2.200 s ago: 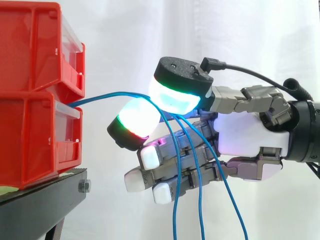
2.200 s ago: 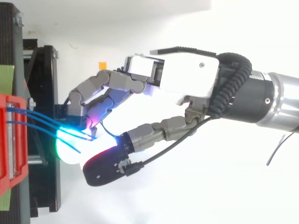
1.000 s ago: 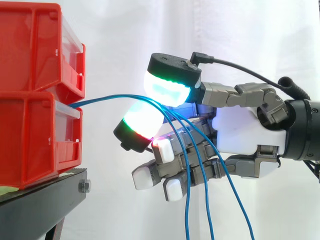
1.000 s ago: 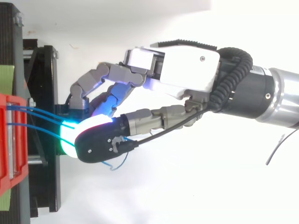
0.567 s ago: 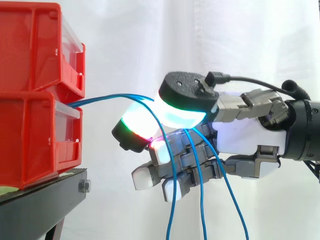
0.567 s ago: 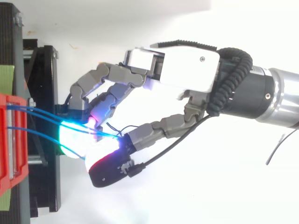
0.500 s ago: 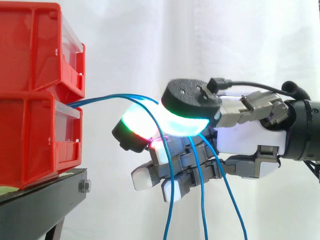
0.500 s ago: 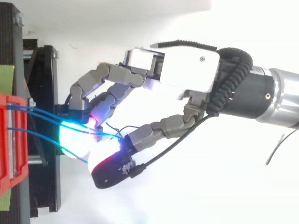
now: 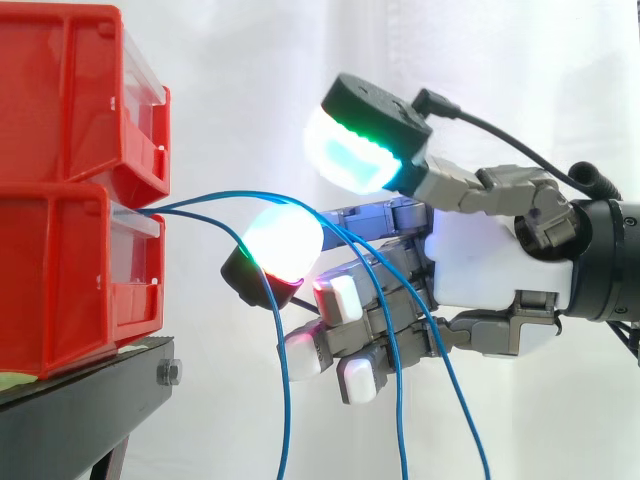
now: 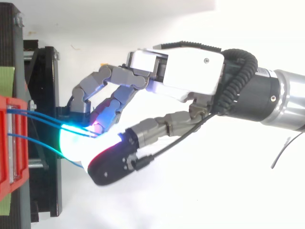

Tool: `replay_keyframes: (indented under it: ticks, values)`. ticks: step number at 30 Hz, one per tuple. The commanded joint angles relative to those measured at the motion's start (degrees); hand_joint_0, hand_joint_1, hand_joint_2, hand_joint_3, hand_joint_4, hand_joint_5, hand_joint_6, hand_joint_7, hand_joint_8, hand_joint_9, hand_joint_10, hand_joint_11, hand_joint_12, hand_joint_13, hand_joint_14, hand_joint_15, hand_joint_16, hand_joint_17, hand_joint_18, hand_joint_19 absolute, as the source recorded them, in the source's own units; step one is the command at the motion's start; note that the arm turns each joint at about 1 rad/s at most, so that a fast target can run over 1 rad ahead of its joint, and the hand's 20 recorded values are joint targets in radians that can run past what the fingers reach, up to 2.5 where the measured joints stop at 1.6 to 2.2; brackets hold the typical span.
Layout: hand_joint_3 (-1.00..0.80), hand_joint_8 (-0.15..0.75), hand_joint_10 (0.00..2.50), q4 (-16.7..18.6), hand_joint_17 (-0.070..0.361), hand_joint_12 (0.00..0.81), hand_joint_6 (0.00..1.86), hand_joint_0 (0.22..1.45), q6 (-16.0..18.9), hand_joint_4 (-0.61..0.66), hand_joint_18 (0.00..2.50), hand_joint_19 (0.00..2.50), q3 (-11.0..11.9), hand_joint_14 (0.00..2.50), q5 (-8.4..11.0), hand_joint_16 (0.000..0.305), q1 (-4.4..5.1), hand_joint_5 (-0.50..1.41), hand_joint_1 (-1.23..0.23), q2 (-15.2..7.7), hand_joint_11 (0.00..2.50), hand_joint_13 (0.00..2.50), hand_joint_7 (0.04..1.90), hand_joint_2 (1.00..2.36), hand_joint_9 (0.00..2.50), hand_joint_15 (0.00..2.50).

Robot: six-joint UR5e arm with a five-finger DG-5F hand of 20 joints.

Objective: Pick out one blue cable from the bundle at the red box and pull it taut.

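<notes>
Just beside the red box [image 9: 70,270], the hand [image 9: 490,270] is opening up. Its thumb [image 9: 355,155] is lifting away from the finger pad [image 9: 283,243] it was pressing a moment ago. The blue cables [image 9: 284,420] are running out of the box, lying loose over the fingers and hanging down, so no single one is being pulled tight yet.

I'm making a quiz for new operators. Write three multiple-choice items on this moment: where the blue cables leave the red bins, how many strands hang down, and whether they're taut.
1. Where do the blue cables leave the red bins? A the very top; B the front, where the two bins meet; C the very bottom.
2. How many blue strands hang past the hand? A one; B three; C six.
3. The cables are: A slack; B taut; C severed.
B: they emerge at the join. B: three strands drop in the side view. A: they arc and dangle.
</notes>
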Motion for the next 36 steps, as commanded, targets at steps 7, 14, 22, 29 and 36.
replay_keyframes:
  ticks: [7,14,22,29,36]
  values:
    - [-0.45,0.292,0.03,0.02,0.122,0.368,0.79,0.62,0.0,0.13,0.9,0.68,0.08,0.02,0.23,0.054,0.0,-0.11,-0.43,-0.03,0.74,0.92,0.9,1.01,1.17,0.47]
    - [-0.23,0.311,0.03,-0.25,0.126,0.381,0.85,0.59,0.09,0.14,0.9,0.68,0.0,0.02,0.23,0.056,-0.09,-0.14,-0.56,-0.03,0.78,0.91,0.92,1.02,1.13,0.48]
    - [-0.24,0.312,0.03,-1.13,0.127,0.385,0.89,0.59,-0.09,0.17,0.89,0.67,0.0,0.02,0.41,0.057,-0.18,-0.16,-0.7,-0.03,0.82,0.9,0.84,1.02,1.09,0.49]
    - [-0.43,0.309,0.03,-1.3,0.129,0.383,0.9,0.56,-0.44,0.18,0.9,0.67,0.0,0.02,1.02,0.057,-0.18,-0.16,-0.65,-0.03,0.82,0.9,0.8,1.01,1.09,0.49]
    - [-0.5,0.3,0.03,-1.74,0.126,0.379,0.83,0.6,-1.23,0.16,0.89,0.7,0.0,0.02,2.16,0.056,-0.18,-0.15,-0.39,-0.03,0.78,0.92,0.81,1.0,1.12,0.49]
